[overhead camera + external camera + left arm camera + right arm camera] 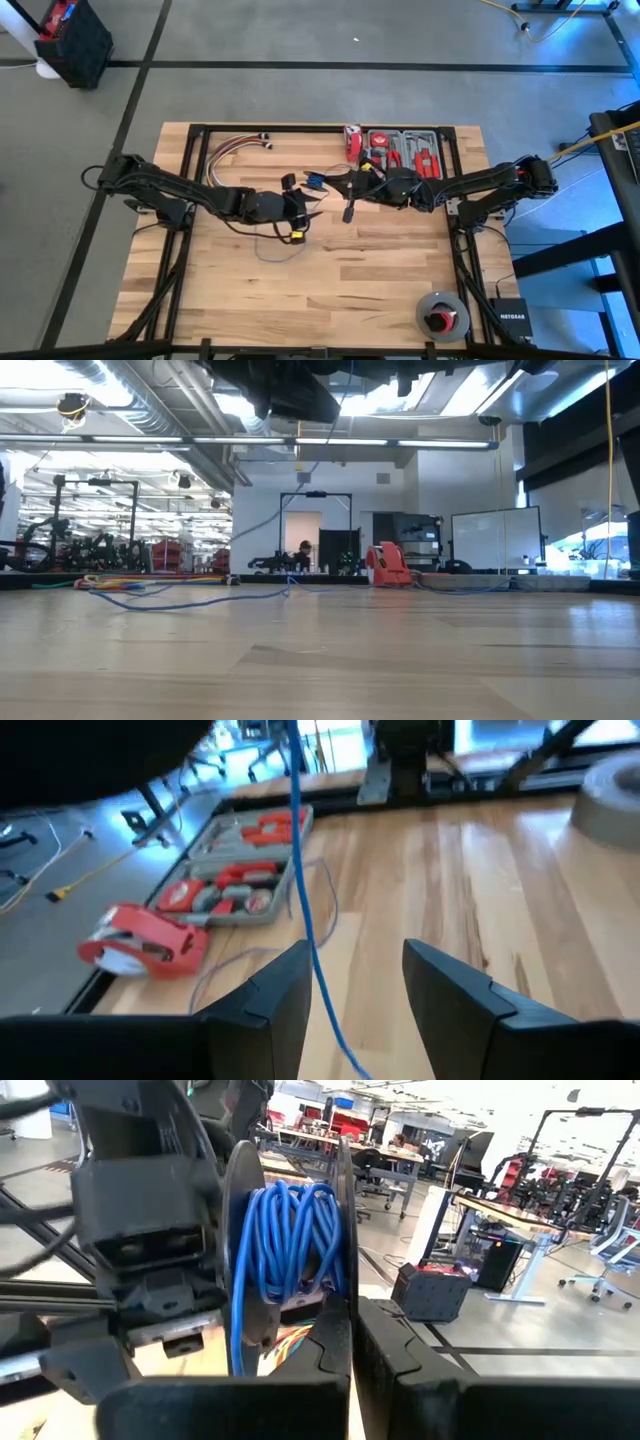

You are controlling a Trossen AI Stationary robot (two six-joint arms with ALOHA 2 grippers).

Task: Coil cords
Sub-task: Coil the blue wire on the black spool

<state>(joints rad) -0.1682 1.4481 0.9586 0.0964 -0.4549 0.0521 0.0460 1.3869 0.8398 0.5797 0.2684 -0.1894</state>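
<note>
Your right gripper (pixel 350 1340) has its jaws closed on the rim of a black spool (pixel 285 1250) wound with the blue cord (pixel 285 1240). Your left gripper (pixel 355 990) hangs with jaws open around the loose strand trailing onto the worktop (pixel 330 280)

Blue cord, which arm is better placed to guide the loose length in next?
Left, probably. The cord runs between the open fingers of the left gripper, which need only close. The right gripper is busy, shut on the spool.
</note>
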